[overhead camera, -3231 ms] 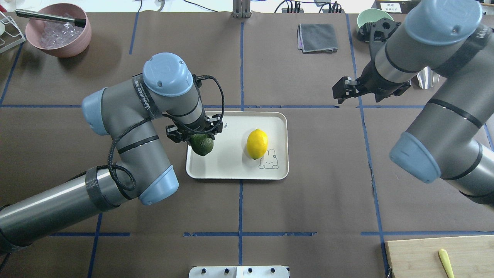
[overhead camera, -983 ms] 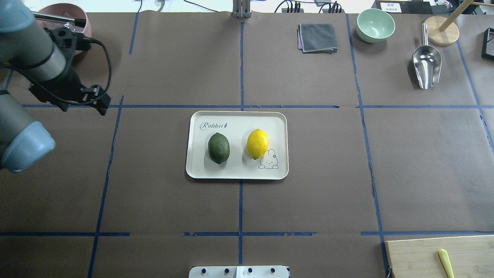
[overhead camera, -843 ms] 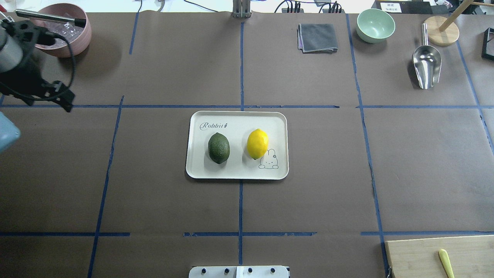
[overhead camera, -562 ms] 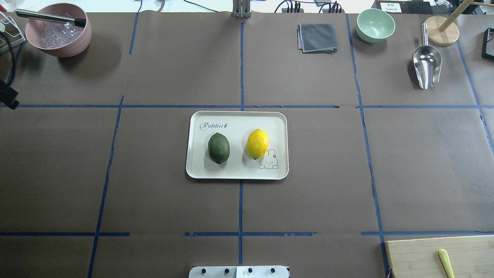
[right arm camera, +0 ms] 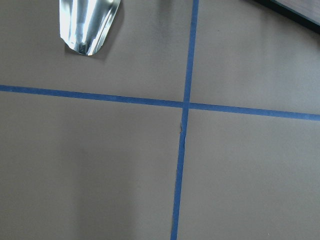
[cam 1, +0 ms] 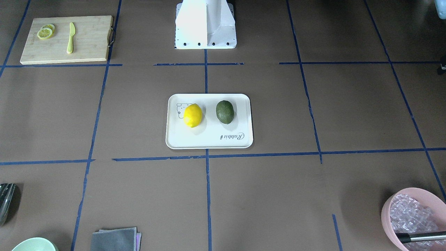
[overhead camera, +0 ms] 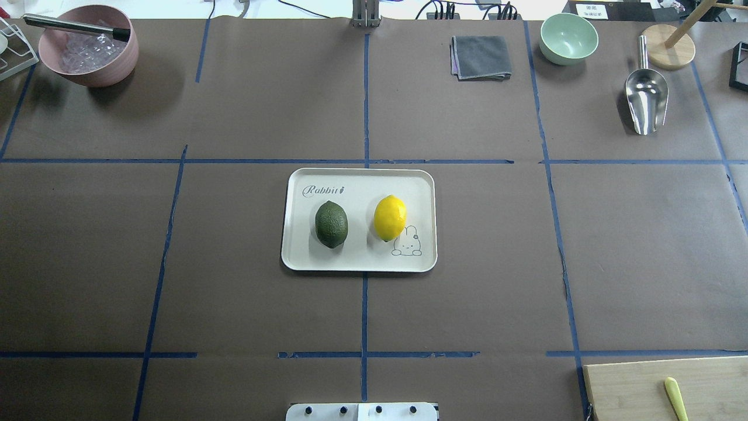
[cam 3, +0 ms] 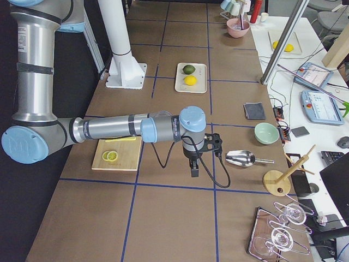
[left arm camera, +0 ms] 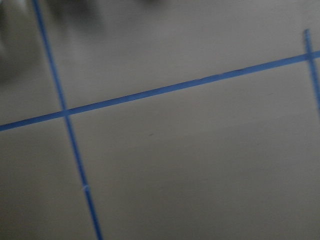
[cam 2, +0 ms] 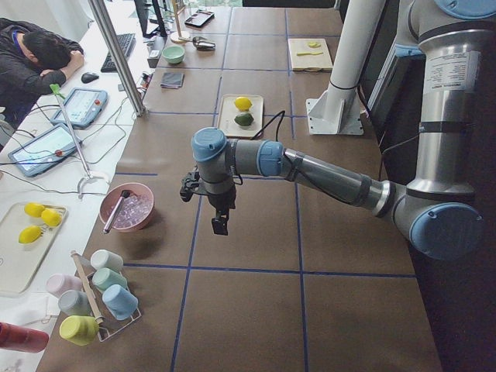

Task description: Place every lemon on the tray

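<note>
Closest to the robot's base, on its right side, sat the wooden cutting board (cam 1: 91, 43) with a small yellow knife (cam 1: 70, 38) and a couple of lemon slices (cam 1: 45, 32). Those aren't whole fruit, so I wouldn't count them.

Mid-table was the tray (overhead camera: 356, 260), and both lemons were lying on it. The green lemon (overhead camera: 331, 224) was on the robot's left half and the yellow lemon (overhead camera: 390, 217) on the right half, just beside the rabbit drawing. They were apart from each other and well inside the rim. So by my read the job was basically done, with nothing left to carry over.

Further out, both arms were off at the table's ends, well apart from the tray. The left arm (cam 2: 325, 174) reached out low and nearly level, wrist bent down. The left gripper (cam 2: 221, 225) pointed straight at the paper and hovered near the pink bowl (overhead camera: 120, 69). The right arm (cam 3: 109, 128) was pretty much the mirror image, with the right gripper (cam 3: 194, 170) hanging just beside the metal scoop (cam 3: 240, 158).

Both sets of fingers were spread wide. Only the side cameras caught them, and the wrist cams showed just paper, blue tape and the scoop's tip.

Along the far edge sat a grey cloth (overhead camera: 481, 57) and a green bowl (overhead camera: 568, 36).
</note>
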